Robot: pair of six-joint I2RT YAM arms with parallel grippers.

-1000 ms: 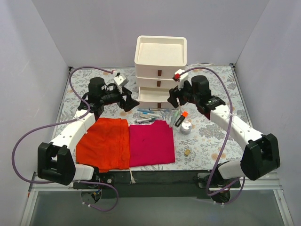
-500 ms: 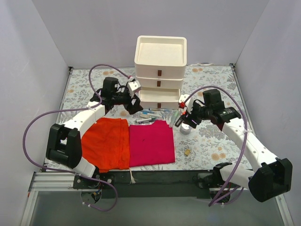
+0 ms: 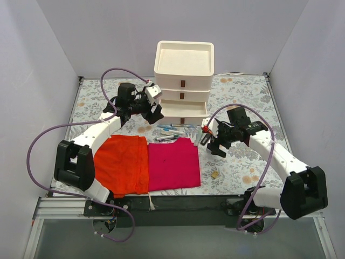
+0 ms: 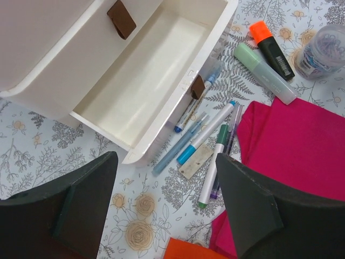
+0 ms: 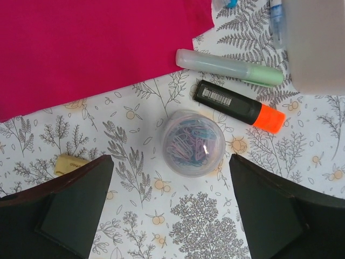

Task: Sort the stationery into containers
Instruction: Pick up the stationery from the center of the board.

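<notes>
The cream drawer unit [image 3: 183, 81] stands at the back; its bottom drawer [image 4: 145, 70] is pulled open and empty. Several pens [image 4: 210, 135] lie in front of it, also in the top view [image 3: 175, 129]. A black orange-capped highlighter [image 5: 237, 106], a pale green marker [image 5: 229, 67] and a round clear tub of paper clips [image 5: 193, 143] lie to their right. A tan piece [image 5: 70, 164] lies apart, also in the top view [image 3: 215, 174]. My left gripper [image 4: 167, 216] is open above the mat by the drawer's left corner. My right gripper [image 5: 172, 216] is open just above the tub.
An orange cloth [image 3: 121, 162] and a magenta cloth [image 3: 172, 162] lie flat at the front of the floral mat. The magenta cloth's edge touches the pens [image 4: 291, 145]. White walls close in left, right and back.
My right gripper has swung down from the drawer unit and forward to sit over the round tub. My left gripper has come down a little at the bottom drawer's left end.
</notes>
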